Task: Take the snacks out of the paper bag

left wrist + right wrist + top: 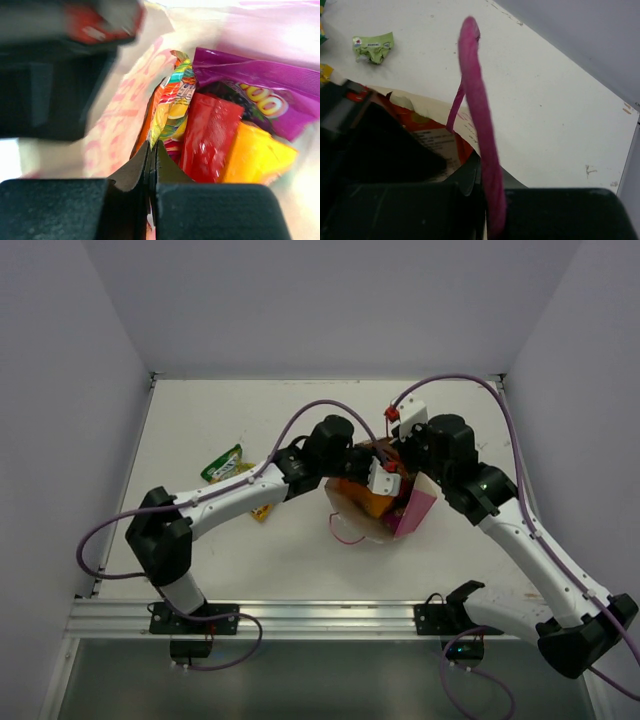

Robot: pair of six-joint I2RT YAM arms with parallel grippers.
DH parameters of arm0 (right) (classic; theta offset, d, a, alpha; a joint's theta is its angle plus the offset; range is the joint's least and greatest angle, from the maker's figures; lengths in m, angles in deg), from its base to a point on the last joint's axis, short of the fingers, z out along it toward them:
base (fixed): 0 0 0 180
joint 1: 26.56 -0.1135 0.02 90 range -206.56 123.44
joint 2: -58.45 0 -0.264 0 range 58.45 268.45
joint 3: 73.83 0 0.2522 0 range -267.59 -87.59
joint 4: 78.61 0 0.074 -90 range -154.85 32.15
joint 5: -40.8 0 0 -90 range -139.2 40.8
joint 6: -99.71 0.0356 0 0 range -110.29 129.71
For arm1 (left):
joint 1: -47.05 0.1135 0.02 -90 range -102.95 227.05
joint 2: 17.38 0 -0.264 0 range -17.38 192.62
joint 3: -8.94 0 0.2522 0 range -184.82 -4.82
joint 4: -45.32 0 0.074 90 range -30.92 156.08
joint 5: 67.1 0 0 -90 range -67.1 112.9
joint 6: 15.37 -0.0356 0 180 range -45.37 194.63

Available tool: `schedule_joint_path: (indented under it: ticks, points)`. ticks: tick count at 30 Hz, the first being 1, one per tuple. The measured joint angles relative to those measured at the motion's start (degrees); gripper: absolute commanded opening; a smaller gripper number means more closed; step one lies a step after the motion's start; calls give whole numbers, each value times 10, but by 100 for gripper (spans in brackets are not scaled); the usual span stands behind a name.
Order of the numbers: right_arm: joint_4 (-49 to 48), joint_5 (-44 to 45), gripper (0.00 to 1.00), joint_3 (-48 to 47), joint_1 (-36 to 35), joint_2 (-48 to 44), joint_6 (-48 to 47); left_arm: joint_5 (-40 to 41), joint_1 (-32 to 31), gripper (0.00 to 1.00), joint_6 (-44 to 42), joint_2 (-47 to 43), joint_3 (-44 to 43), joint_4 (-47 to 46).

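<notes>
The paper bag (pixel 418 510) stands tilted at mid-table with its mouth open, and both grippers are at it. Inside the bag, in the left wrist view, a purple packet (pixel 260 85), a red packet (pixel 210 135), an orange-yellow packet (pixel 255 155) and a multicoloured packet (pixel 172 105) lie packed together against the cream printed wall (pixel 120 115). My left gripper (pixel 152 149) is down in the bag, shut, its tips pinching the lower edge of the multicoloured packet. My right gripper (pixel 490 200) is shut on the bag's cream rim, behind the pink cord handle (pixel 477 115).
A green-yellow packet (pixel 222 462) and a small yellow wrapper (pixel 262 511) lie on the table left of the bag, under the left arm. A crumpled pale green wrapper (pixel 372 46) lies there too. Grey walls enclose the table on three sides.
</notes>
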Motion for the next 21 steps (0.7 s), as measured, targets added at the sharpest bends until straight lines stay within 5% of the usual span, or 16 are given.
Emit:
schedule_joint_path:
  ticks: [8,13,21]
  points:
    - [-18,43,0,11,3,1,2,8,-1,0,20,-193,38,31]
    - [-21,70,0,12,12,1,9,119,7,0,68,-320,83,22]
    - [-21,84,0,15,15,1,20,302,156,0,174,-328,167,3]
